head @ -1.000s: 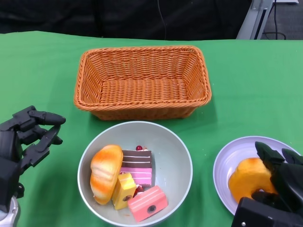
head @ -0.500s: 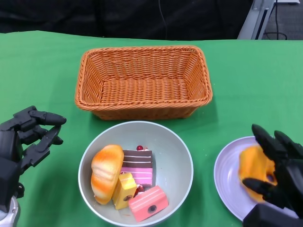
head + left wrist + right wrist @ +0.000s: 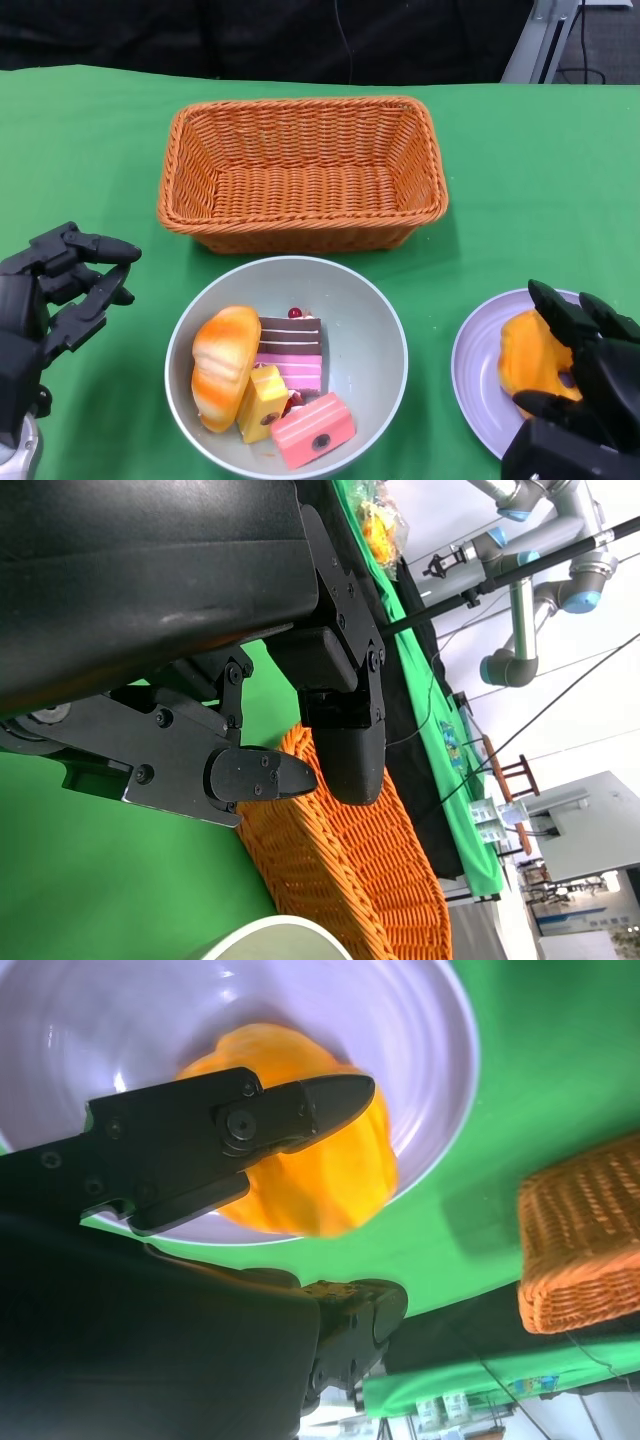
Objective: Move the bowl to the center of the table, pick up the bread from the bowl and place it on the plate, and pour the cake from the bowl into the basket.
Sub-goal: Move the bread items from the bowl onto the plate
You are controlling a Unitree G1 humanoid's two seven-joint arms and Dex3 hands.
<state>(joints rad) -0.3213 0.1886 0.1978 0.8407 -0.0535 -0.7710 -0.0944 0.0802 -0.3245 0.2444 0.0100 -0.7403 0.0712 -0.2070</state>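
Head view: bread (image 3: 527, 352) on plate (image 3: 478, 385).

The head view looked down on the table (image 3: 520, 150) from above. The right wrist view sat close over the plate (image 3: 440, 1050); the left looked low across the cloth. All three caught the basket (image 3: 300, 170).

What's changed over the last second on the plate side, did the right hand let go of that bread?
The right hand was already open and wasn't holding the bread, which still lies on the plate; the fingers stay spread over it. The left hand, bowl and basket stayed put.
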